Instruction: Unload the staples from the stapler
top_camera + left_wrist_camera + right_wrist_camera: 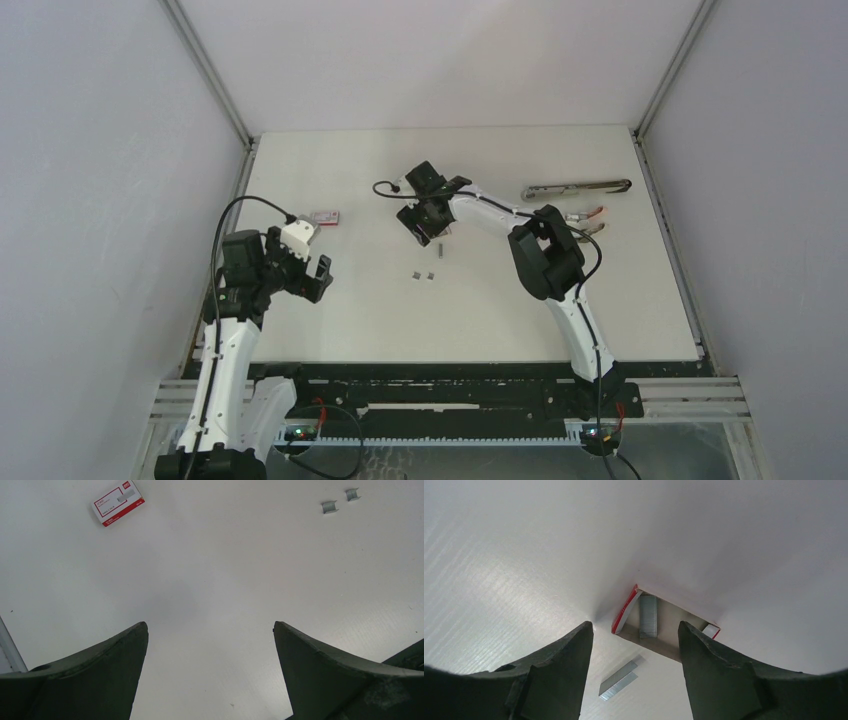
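Top external view shows the left gripper (pixel 320 278) hanging over the table's (pixel 330 330) left side, jaws spread wide and empty, probably to stay out of the way, while the stapler (pixel 575 188) lies at the far right, well apart from the work. The right gripper (pixel 635 630) hovers mid-table, jaws partly apart and gripping nothing, just over an opened little box (pixel 671 630) with one grey strip (pixel 648 616) inside. The staples (pixel 418 274) lie loose on the table nearby, likely set there once unloaded.
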### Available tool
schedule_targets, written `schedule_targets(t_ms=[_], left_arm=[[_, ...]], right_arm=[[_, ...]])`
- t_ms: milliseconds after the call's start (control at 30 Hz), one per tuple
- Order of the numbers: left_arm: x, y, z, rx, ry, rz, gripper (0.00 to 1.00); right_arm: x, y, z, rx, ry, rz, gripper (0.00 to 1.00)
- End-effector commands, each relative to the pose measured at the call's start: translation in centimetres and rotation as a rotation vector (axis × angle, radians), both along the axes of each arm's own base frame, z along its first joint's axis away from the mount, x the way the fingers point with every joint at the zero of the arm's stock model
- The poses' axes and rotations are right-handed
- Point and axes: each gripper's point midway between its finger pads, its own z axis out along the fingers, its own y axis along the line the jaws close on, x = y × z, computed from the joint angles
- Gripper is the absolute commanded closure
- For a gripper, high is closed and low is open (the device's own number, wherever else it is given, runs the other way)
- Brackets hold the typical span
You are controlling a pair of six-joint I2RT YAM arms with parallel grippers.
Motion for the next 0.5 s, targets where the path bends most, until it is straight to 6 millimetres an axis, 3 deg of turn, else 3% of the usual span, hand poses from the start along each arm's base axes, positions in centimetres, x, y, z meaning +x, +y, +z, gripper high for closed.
schedule_targets(t_ms=[0,300,467], left_arm=[[0.2,0.0,-0.1,-0.016,-0.007,0.005,0.0],[0.2,0.0,0.0,-0.016,-0.01,0.004,0.0],[0.2,-0.1,-0.1,-0.017,-0.008,0.002,0.0]], right_arm=[[1.5,1.4,3.9,0.084,-0.068,-0.073,0.36],[1.2,2.2,3.4,0.094,-0.032,-0.075,0.38],[1.6,1.9,5.6,0.139,-0.043,-0.054,0.42]])
